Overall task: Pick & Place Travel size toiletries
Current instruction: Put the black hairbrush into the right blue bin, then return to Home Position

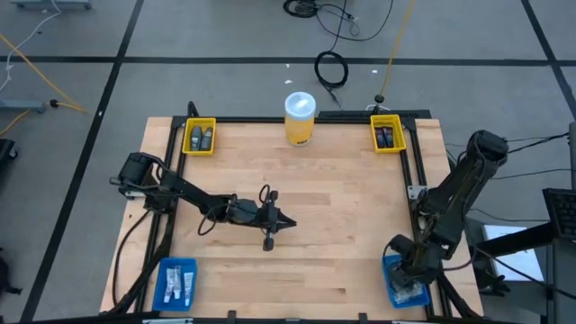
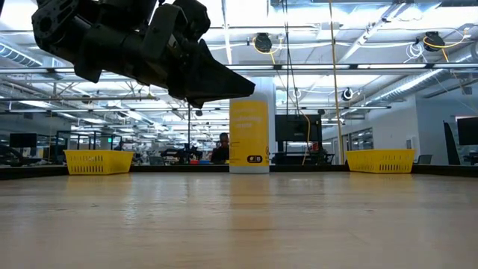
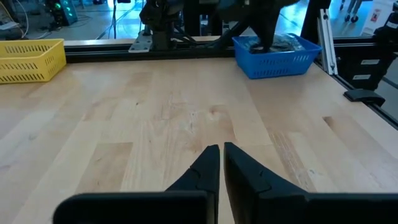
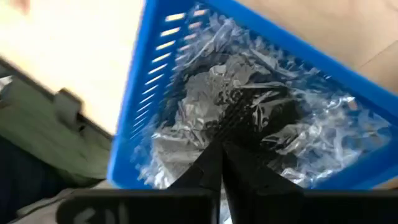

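My right gripper [image 1: 407, 281] [image 4: 222, 148] is shut and points down into the blue basket [image 4: 134, 106] at the table's near right corner. That basket holds grey mesh discs in crinkled clear wrap [image 4: 199, 118]. My left gripper [image 1: 290, 221] [image 3: 221, 150] is shut and empty, hovering above bare wood at the table's middle. Slim white tubes [image 1: 178, 284] lie in the near left blue basket. Stubby dark containers lie in the far left yellow basket [image 1: 199, 138] and the far right one [image 1: 387, 137]. My right gripper comes from above with its shut fingertips [image 4: 239, 155] down at the clear wrap over a mesh disc [image 4: 239, 115]. The fingers hide the spot, so I cannot tell whether they touch or pinch the wrap.
A large yellow jar with a white lid [image 1: 300, 117] stands at the middle of the far edge. A black frame borders the table. The wood between the four corner baskets is bare. Cables lie on the floor beyond the far edge.
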Robot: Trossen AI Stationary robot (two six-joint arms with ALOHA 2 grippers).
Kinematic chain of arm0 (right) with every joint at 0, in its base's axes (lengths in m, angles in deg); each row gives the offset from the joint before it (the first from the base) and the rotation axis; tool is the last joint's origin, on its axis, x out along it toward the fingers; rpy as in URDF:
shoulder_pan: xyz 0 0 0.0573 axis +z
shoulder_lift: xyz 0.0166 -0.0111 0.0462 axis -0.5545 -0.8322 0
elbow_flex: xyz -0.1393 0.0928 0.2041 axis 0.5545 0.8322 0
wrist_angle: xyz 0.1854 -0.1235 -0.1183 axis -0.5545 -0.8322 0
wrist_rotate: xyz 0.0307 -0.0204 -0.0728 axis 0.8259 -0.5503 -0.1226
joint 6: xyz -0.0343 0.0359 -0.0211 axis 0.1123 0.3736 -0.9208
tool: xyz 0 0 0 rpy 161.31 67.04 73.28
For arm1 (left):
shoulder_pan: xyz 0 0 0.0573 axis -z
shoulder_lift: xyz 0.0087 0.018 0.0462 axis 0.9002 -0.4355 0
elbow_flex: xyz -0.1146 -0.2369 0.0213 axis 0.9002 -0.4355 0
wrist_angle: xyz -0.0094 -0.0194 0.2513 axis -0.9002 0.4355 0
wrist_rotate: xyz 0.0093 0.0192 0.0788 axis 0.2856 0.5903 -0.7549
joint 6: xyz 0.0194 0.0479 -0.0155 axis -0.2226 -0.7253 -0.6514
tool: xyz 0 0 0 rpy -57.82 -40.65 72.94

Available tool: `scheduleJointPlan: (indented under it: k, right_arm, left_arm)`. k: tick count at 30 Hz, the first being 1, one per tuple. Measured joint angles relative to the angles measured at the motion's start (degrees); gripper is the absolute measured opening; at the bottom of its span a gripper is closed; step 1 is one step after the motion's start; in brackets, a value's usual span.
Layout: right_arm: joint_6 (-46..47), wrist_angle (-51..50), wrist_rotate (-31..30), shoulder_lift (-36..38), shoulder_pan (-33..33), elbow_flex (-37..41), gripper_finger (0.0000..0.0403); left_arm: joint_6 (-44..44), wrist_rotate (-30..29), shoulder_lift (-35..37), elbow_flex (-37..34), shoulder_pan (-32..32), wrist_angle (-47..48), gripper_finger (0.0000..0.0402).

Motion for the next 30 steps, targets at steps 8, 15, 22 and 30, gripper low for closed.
scheduleJointPlan:
  k: [8, 15, 22, 30]
  right_arm:
    - [0.40, 0.62, 5.92, -3.07, -0.03, 0.00, 0.0001]
    - [4.24, 1.93, 3.48, 3.47, 0.00, 0.00, 0.0001]
    - [-13.95, 7.09, -20.75, 8.50, -2.84, 0.00, 0.0001]
    - [-61.93, 40.88, -28.47, 6.24, -20.15, 9.76, 0.0001]
  left_arm:
    - [0.09, 0.00, 0.00, 0.00, -0.02, -0.04, 0.0026]
    - [0.17, -0.02, 0.00, 0.00, -0.01, -0.20, 0.0026]
    - [1.29, 0.52, 1.80, 0.00, -0.02, 0.29, 0.0026]
    - [-0.40, 5.16, 8.55, 0.02, 0.02, 5.73, 0.0026]
